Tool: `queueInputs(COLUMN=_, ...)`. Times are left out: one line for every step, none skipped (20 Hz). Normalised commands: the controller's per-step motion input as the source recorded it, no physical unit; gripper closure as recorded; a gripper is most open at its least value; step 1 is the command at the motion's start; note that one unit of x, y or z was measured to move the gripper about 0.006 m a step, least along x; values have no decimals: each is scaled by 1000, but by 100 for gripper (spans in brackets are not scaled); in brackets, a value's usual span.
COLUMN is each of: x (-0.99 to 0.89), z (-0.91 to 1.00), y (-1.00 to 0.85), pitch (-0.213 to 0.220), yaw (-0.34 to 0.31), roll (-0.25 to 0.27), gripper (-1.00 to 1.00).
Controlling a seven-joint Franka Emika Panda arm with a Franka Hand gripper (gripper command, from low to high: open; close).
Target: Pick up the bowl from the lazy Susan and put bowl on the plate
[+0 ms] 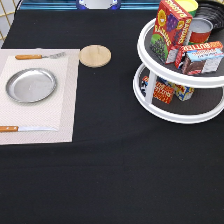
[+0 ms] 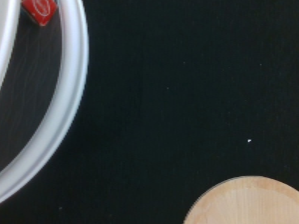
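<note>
The lazy Susan (image 1: 161, 111) stands at the exterior view's right, two white tiers with dark trays, loaded with boxes and a can. A dark glossy edge (image 1: 209, 7) behind the red box on the upper tier may be the bowl; most of it is hidden. The silver plate (image 1: 31, 85) lies empty on a pale placemat (image 1: 65, 100) at the left. The gripper does not show in the exterior view. The wrist view looks down on the black cloth between the lazy Susan's white rim (image 2: 65, 105) and the wooden disc (image 2: 255, 202).
A round wooden disc (image 1: 95, 55) lies between placemat and turntable. A fork (image 1: 37, 56) and a knife (image 1: 25, 128) flank the plate. On the turntable are a red box (image 1: 171, 27), a can (image 1: 200, 30), a butter box (image 1: 200, 57) and packages below (image 1: 165, 91).
</note>
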Motion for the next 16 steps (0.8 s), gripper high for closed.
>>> queueInputs(x=143, z=-11, y=11, pitch=0, yaw=0, roll=0, gripper=-100)
queueInputs(x=231, z=0, y=46, pitch=33, yaw=-6, roll=6, gripper=-100)
queueInputs(x=471, z=57, y=120, pitch=88, yaw=-32, roll=20, gripper=-100)
queueInputs(x=557, z=157, y=351, pitch=95, yaw=-38, roll=0, gripper=-100)
queueInputs(x=614, z=211, y=394, pitch=111, yaw=-19, roll=8, gripper=-100)
queueInputs(x=657, z=337, y=369, pitch=109, yaw=-10, roll=65, gripper=-100)
queueInputs(x=683, z=394, y=289, pitch=101, yaw=-21, roll=131, gripper=-100)
queueInputs(x=669, z=354, y=260, pitch=80, yaw=-35, roll=181, gripper=-100)
queueInputs(x=640, z=354, y=189, pitch=55, yaw=-43, roll=235, gripper=-100)
queueInputs(x=643, z=303, y=171, pitch=51, yaw=-45, roll=274, gripper=-100)
queueInputs(x=626, z=289, y=177, pitch=44, yaw=-41, roll=284, gripper=-100)
queueInputs(x=634, z=274, y=177, pitch=46, yaw=-40, roll=286, gripper=-100)
queueInputs(x=626, z=251, y=160, pitch=33, yaw=-42, roll=291, gripper=-100)
queueInputs(x=611, z=174, y=123, pitch=33, yaw=-47, roll=302, gripper=-100)
queueInputs(x=577, z=86, y=74, pitch=12, yaw=-60, roll=313, gripper=-100)
queueInputs(x=483, z=3, y=11, pitch=0, yaw=-63, roll=329, gripper=-100)
